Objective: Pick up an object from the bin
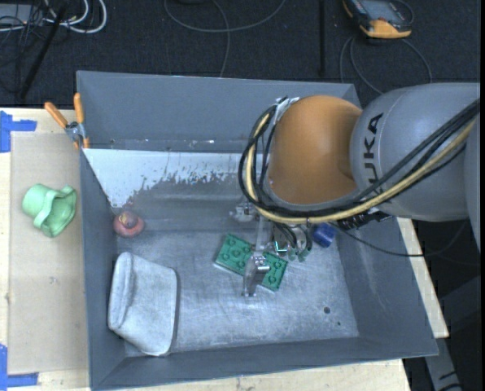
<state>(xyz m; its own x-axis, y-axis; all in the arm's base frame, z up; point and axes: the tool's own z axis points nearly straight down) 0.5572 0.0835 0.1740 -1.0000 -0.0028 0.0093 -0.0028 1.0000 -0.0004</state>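
Gripper (255,279) low over the floor at mid-bin, its tip at a flat green studded plate (234,255) that lies askew on the metal, with green showing on either side of the tip. Whether the gripper is open or closed on the plate cannot be told, since wrist hardware hides the contact.

Risks, as judged from this pose:
- A thin plate lying flat offers little but its edges, so a grasp may skate over the studs or pinch only one corner.
- The plate could then pivot, slip out on lifting, or be pushed along the floor instead of rising.
- A descent taken too deep would press the tip against the bin floor.
- A small blue piece (324,235) lies just beside the wrist, on its right in the view, and could be nudged or caught along with the plate.

Arm pose: the arm (413,161) enters from the view's right. Its orange cover (312,149) sits over the rear half of the bin, and the last link points steeply down. Looped cables (255,169) hang at the cover's left.

Farther out, well apart from the gripper, a folded grey cloth (143,302) lies by the left wall near the front corner. A small pink round thing (128,223) sits at the foot of the left rear slope of the grey bin (226,96). Neither seems likely to interfere.
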